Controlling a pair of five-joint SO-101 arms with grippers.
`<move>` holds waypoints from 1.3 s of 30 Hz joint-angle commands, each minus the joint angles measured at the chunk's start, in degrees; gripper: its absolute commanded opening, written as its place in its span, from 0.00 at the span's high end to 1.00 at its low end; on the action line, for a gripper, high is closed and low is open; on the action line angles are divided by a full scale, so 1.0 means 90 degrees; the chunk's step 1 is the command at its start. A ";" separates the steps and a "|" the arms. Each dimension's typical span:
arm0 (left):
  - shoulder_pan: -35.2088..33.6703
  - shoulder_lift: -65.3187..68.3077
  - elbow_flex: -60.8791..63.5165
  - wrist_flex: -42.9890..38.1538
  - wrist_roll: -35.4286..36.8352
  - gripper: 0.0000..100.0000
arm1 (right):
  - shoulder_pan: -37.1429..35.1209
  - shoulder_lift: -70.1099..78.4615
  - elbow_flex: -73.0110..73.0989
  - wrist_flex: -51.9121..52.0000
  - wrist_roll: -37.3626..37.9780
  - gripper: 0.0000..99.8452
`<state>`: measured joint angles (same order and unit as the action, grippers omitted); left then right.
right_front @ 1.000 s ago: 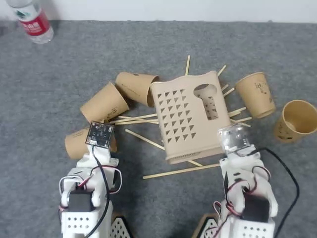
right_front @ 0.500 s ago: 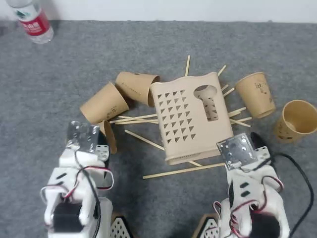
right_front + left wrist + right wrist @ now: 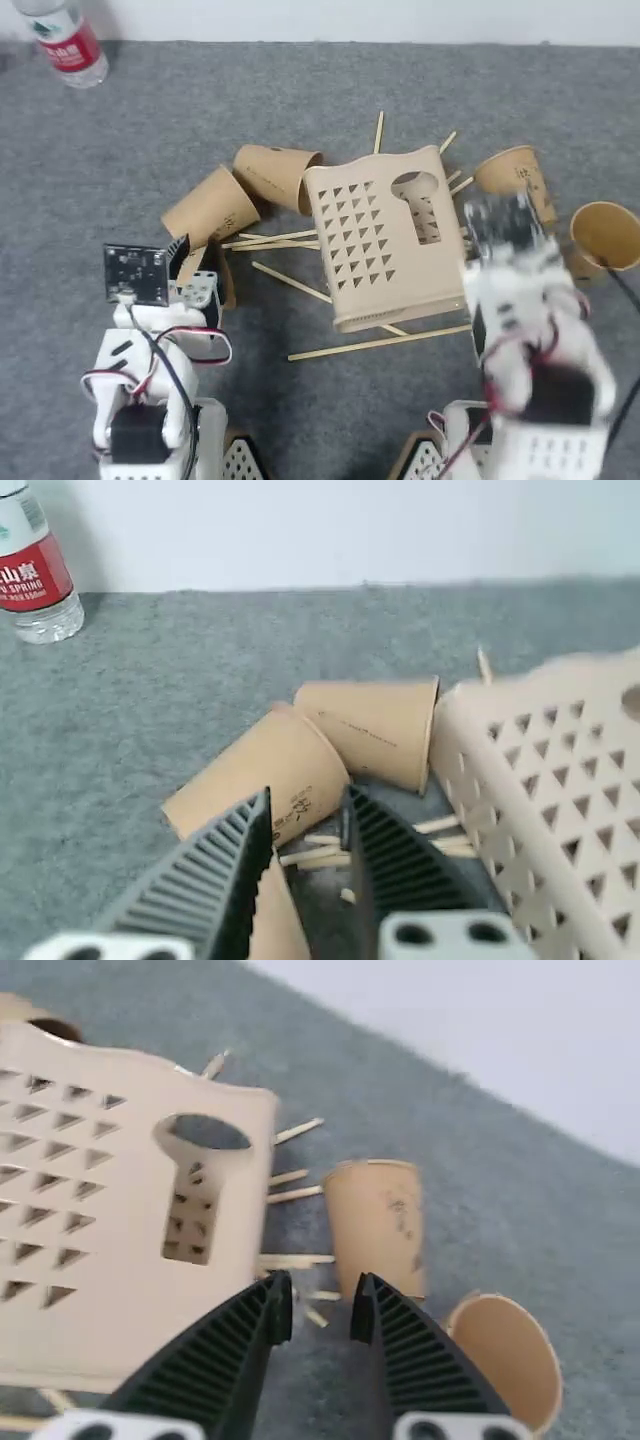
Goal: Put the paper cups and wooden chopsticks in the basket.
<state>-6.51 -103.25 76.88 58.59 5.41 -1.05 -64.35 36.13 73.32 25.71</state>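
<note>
The tan perforated basket (image 3: 385,235) lies on its side mid-table, also in the right wrist view (image 3: 120,1210) and the left wrist view (image 3: 560,780). Two paper cups (image 3: 210,208) (image 3: 275,172) lie left of it, and a third (image 3: 215,278) lies under my left arm. Two more cups (image 3: 515,172) (image 3: 605,235) are on the right. Wooden chopsticks (image 3: 375,343) (image 3: 285,240) are scattered around and under the basket. My left gripper (image 3: 306,815) is open above the near left cup (image 3: 260,780). My right gripper (image 3: 322,1295) is open, hovering between the basket and a right cup (image 3: 380,1220).
A water bottle (image 3: 65,40) stands at the far left corner, apart from the pile. Grey carpet covers the table, with a white wall along its far edge. The second right cup (image 3: 500,1355) lies close beside my right gripper.
My right arm has risen and swung forward toward the right-hand cups. My left arm has risen, exposing part of the cup beneath it.
</note>
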 commanded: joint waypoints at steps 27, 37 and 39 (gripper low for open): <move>0.0596 0.6085 -0.2847 0.0195 0.0645 0.82 | -0.0806 1.0252 -0.9299 0.2554 -0.0840 0.80; 0.0274 0.4855 -0.1841 -0.0410 0.0869 0.76 | -0.0757 1.1043 -0.9934 0.2935 -0.0830 0.78; 0.0274 0.4552 -0.1695 -0.0410 0.0869 0.76 | -0.0757 1.1150 -0.9934 0.2926 -0.0830 0.78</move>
<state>-3.78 -56.84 60.70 56.48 12.44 -8.53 36.13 -50.81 98.99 18.42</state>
